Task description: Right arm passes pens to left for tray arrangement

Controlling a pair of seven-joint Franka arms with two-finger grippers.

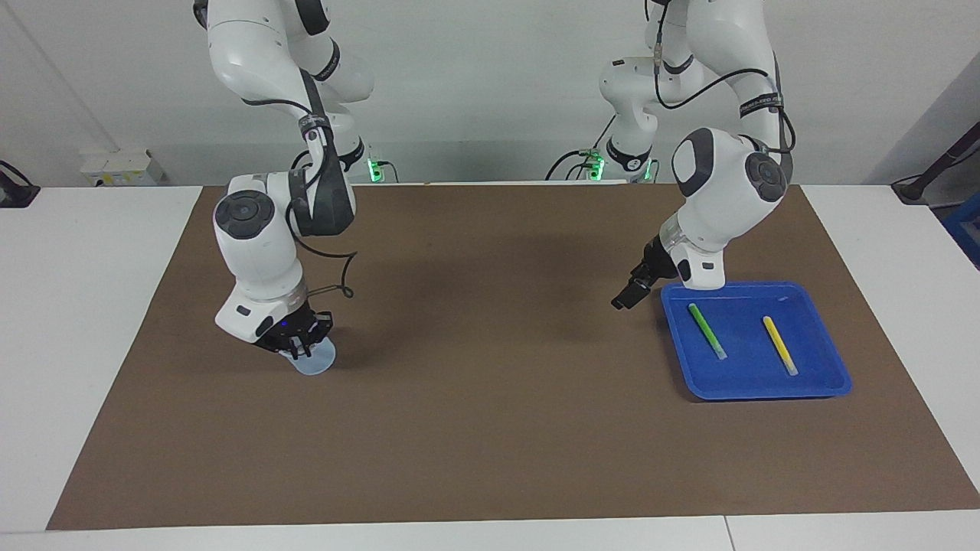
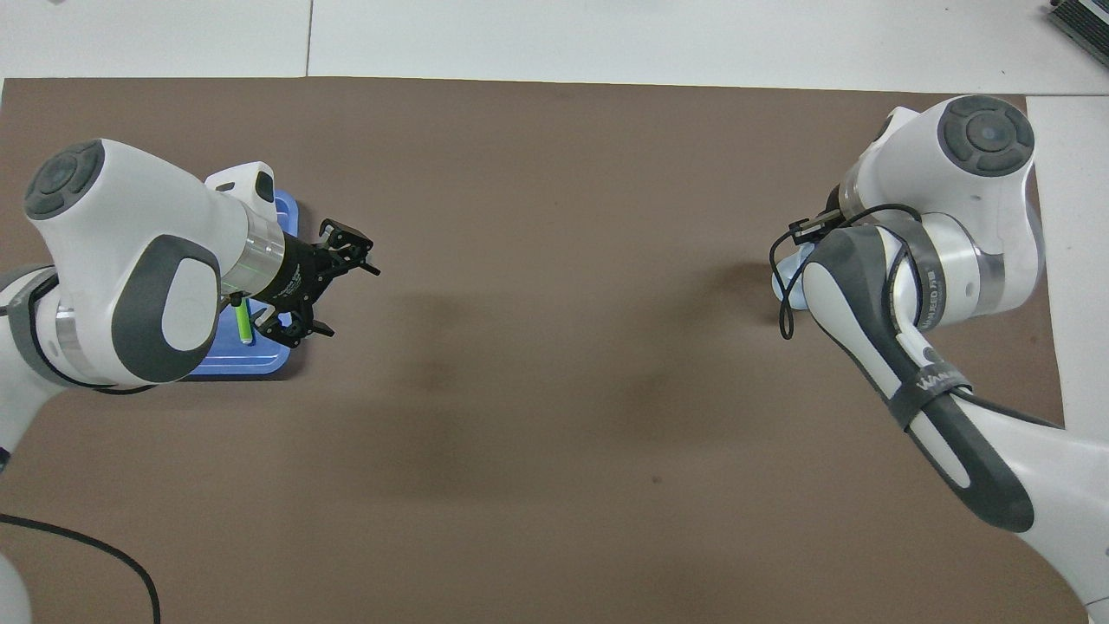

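The blue tray (image 1: 766, 393) lies at the left arm's end of the table. In it lie two pens side by side and apart, a green pen (image 1: 706, 330) and a yellow pen (image 1: 779, 345). My left gripper (image 1: 624, 297) hangs open and empty over the mat, just off the tray's edge toward the table's middle. In the overhead view the left gripper (image 2: 346, 299) and its arm cover most of the tray (image 2: 260, 362), and part of the green pen (image 2: 243, 321) shows. My right gripper (image 1: 298, 350) is shut, fingertips down in a small clear cup (image 1: 317, 362). What they pinch is hidden.
A brown mat (image 1: 490, 428) covers most of the white table. A black cable (image 2: 95, 548) hangs in the air from the left arm. A small white box (image 1: 122, 167) sits off the mat near the right arm's base.
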